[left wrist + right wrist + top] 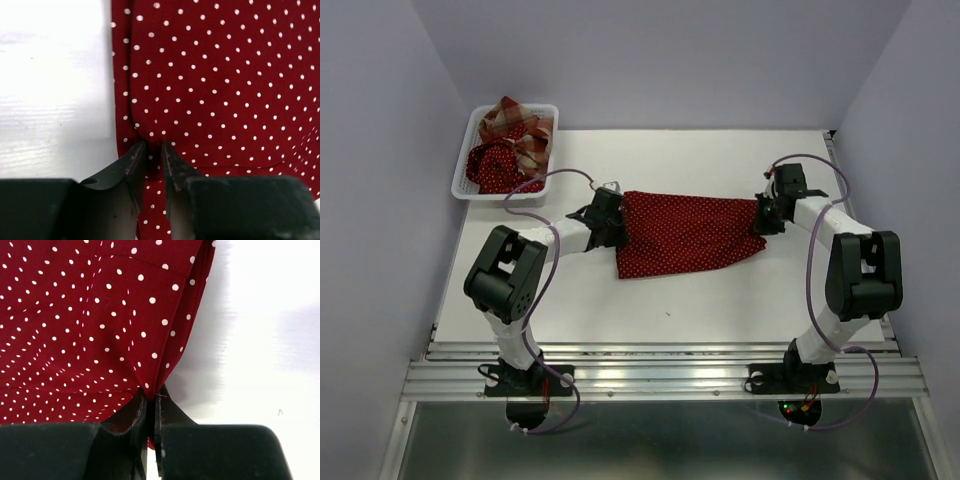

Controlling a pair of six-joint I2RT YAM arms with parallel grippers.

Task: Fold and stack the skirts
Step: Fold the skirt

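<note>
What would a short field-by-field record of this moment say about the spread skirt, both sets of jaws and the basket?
spread skirt: dark red with white polka dots, spread out on the table
left jaws: opening at the skirt's left edge
right jaws: shut on its right edge
basket: far left corner of the table, holding a plaid skirt and another polka-dot skirt
stack: none started yet

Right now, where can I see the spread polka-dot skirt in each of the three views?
Top external: the polka-dot skirt is spread at the centre.
Left wrist: the skirt fills the right side, with the left gripper opening at its edge.
Right wrist: the skirt fills the left side, pinched by the right gripper.
Shared landmark: the white table.
</note>
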